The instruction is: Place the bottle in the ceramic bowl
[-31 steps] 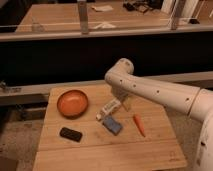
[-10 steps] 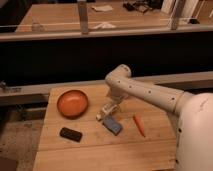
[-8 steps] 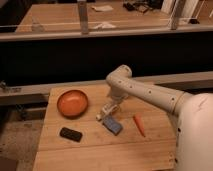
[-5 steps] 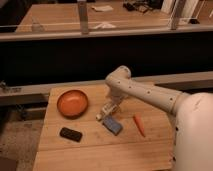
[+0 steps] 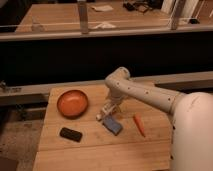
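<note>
While the slatted wooden table (image 5: 55, 155) sat low in view, one round, glossy orange ceramic bowl (image 5: 72, 103) held its left side, with one flat black oblong (image 5: 71, 134) in front. Next came the single slim white bottle (image 5: 101, 116), slanted and outside the bowl, with the gripper (image 5: 111, 106) right at its upper end; its grip I couldn't tell. Then came one blue rectangular block (image 5: 113, 125) and one tapered orange carrot (image 5: 139, 124).
</note>
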Robot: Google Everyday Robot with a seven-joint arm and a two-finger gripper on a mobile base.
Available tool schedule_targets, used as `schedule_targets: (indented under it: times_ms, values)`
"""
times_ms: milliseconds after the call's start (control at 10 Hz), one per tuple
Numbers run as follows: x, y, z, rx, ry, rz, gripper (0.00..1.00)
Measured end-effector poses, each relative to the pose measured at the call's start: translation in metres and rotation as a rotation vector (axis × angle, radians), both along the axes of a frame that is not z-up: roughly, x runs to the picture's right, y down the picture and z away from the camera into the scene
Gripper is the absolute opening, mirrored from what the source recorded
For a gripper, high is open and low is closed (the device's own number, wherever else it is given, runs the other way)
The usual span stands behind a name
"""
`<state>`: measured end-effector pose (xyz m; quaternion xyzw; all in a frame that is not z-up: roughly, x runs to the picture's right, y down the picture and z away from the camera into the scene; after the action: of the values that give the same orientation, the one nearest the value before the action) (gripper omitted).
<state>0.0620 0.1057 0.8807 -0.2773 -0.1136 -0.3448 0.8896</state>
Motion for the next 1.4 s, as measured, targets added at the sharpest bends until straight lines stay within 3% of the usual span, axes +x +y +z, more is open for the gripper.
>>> schedule_targets:
  times_ms: [1400]
  values:
    - [-0.015,0.013,0.013,-0.014,-0.023,-0.091,0.8]
